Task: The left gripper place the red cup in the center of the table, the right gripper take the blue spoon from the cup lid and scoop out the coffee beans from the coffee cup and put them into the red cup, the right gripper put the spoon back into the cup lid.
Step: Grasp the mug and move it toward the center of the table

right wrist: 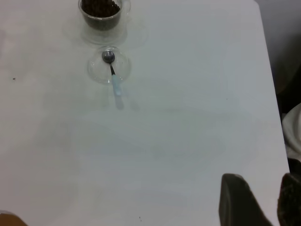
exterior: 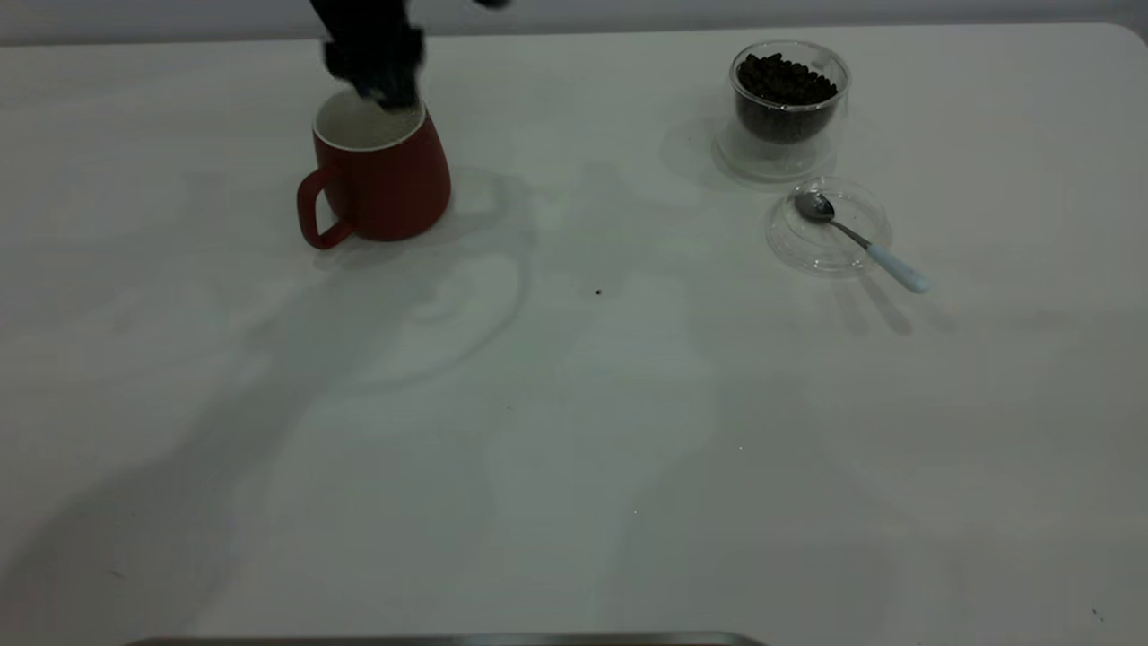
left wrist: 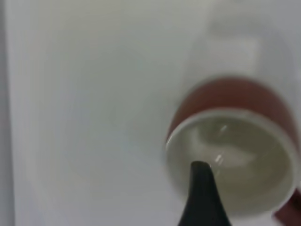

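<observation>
where shadows fall (soft, grey), the table (exterior: 574,449) lies plain white.

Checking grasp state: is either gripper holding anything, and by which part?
Left gripper is at the red cup rim; hold cannot be confirmed. Right gripper holds nothing.

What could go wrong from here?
1. The left tool sits at the red cup rim, one finger inside; a thin rim hold might let the cup tilt or slip on the way to the table center.
2. The spoon handle overhangs the lid; a clumsy pickup could flip it.
</observation>
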`<state>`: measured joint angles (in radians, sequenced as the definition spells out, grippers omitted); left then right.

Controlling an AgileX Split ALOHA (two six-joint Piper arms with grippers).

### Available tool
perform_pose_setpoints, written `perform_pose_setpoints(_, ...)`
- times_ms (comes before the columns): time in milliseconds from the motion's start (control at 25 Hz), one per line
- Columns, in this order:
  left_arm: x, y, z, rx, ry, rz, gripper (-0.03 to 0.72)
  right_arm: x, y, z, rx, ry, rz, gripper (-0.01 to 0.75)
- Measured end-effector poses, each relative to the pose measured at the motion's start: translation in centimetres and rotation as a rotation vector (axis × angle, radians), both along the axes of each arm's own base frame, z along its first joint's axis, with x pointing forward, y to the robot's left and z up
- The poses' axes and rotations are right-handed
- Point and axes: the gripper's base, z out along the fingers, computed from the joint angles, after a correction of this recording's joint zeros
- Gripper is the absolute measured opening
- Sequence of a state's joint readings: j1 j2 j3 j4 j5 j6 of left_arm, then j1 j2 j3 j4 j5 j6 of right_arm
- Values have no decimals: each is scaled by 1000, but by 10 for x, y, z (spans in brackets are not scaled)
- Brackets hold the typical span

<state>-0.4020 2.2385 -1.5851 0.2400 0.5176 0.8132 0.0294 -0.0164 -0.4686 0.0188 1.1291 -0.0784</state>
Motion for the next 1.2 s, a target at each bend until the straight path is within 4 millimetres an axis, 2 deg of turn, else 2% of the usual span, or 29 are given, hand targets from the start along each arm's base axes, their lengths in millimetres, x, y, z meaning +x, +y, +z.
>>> perform_pose_setpoints(240, 14, 50, 1, 43, 21, 80, 587, 0, 0, 0, 0, 0, 0, 243)
perform_pose_setpoints(400, 17, 67, -4, 75, 36, 54, 587, 0, 0, 0, 0, 0, 0, 243)
perform_pose_setpoints(680, 18, 67, -44, 107, 91, -11, 587, 0, 0, 0, 0, 0, 0, 243)
perform_pose_setpoints(960, 21, 64, -68, 90, 73, -33, 587, 0, 0, 0, 0, 0, 0, 243)
perform_pose_setpoints(1200, 17, 48, -77, 81, 81, -63, 587, 0, 0, 0, 0, 0, 0, 243)
